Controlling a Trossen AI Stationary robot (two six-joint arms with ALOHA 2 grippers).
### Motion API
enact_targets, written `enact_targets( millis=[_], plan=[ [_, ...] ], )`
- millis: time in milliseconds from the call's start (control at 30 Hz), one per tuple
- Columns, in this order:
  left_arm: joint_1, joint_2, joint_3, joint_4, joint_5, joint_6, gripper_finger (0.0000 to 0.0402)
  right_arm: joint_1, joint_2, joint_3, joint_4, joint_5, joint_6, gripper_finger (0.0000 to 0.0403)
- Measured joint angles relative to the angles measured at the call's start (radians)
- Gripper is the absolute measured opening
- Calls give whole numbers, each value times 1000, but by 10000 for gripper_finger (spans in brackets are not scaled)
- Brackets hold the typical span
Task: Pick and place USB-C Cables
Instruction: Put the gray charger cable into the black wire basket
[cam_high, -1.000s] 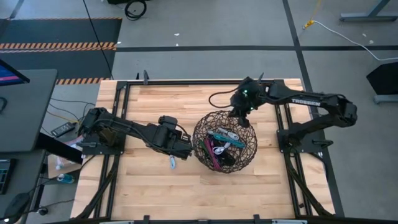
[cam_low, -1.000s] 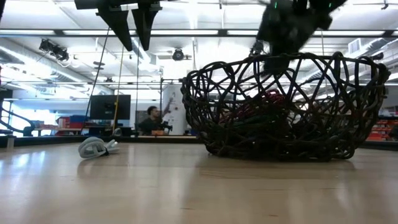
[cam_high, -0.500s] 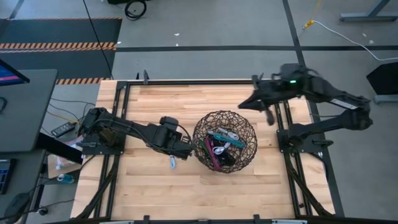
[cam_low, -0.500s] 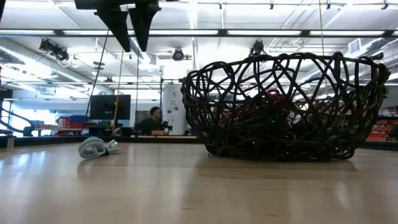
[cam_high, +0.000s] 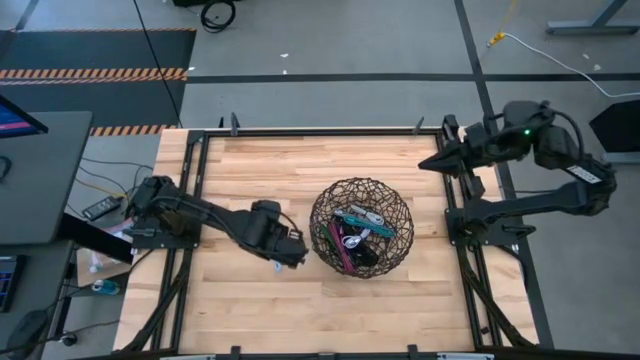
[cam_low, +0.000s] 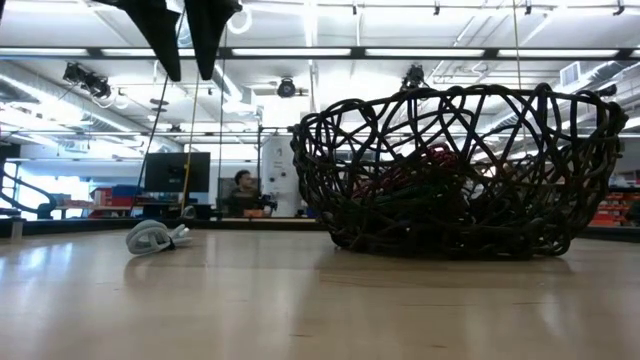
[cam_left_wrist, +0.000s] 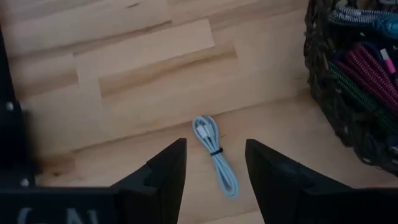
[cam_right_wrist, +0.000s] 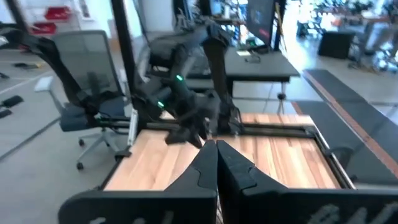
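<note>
One pale blue-grey coiled USB-C cable (cam_left_wrist: 215, 155) lies flat on the wood, left of the dark wire-mesh basket (cam_high: 362, 228); it also shows in the low view (cam_low: 155, 237). My left gripper (cam_left_wrist: 214, 144) hovers open above it, one finger on each side, well clear of the table (cam_low: 187, 75). Several more cable bundles (cam_high: 353, 232), teal, maroon, white and green, lie inside the basket. My right gripper (cam_high: 428, 164) is shut and empty, raised near the table's far right corner, away from the basket.
The basket (cam_low: 460, 170) stands close to the right of the loose cable, its wall (cam_left_wrist: 348, 93) near my left fingers. Black frame rails (cam_high: 190, 200) run along the table's left and right sides. Bare wood (cam_high: 270, 170) lies left of and beyond the basket.
My right gripper has risen from over the basket's far rim and swung away to the table's far right corner. My left gripper has shifted a little toward the near edge, over the loose cable. The cable and basket have stayed put.
</note>
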Motion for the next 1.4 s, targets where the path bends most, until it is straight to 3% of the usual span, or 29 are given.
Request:
enact_targets(
  millis=[367, 733, 833, 1133, 1400],
  plan=[
    [-42, 59, -1, 23, 7, -221, 172, 0, -34, -1, -98, 39, -50, 0],
    [-54, 160, -1, 73, 250, -339, 172, 0, -66, -1, -105, 36, -98, 0],
    [-66, 175, -1, 88, 268, -361, 172, 0, -79, -1, -105, 35, -98, 0],
    [-46, 183, 0, 89, 226, -349, 172, 0, -116, -1, -104, 36, -107, 0],
    [10, 183, 0, 80, 218, -158, 141, 0, -133, -2, -104, 12, -117, 0]
  ],
)
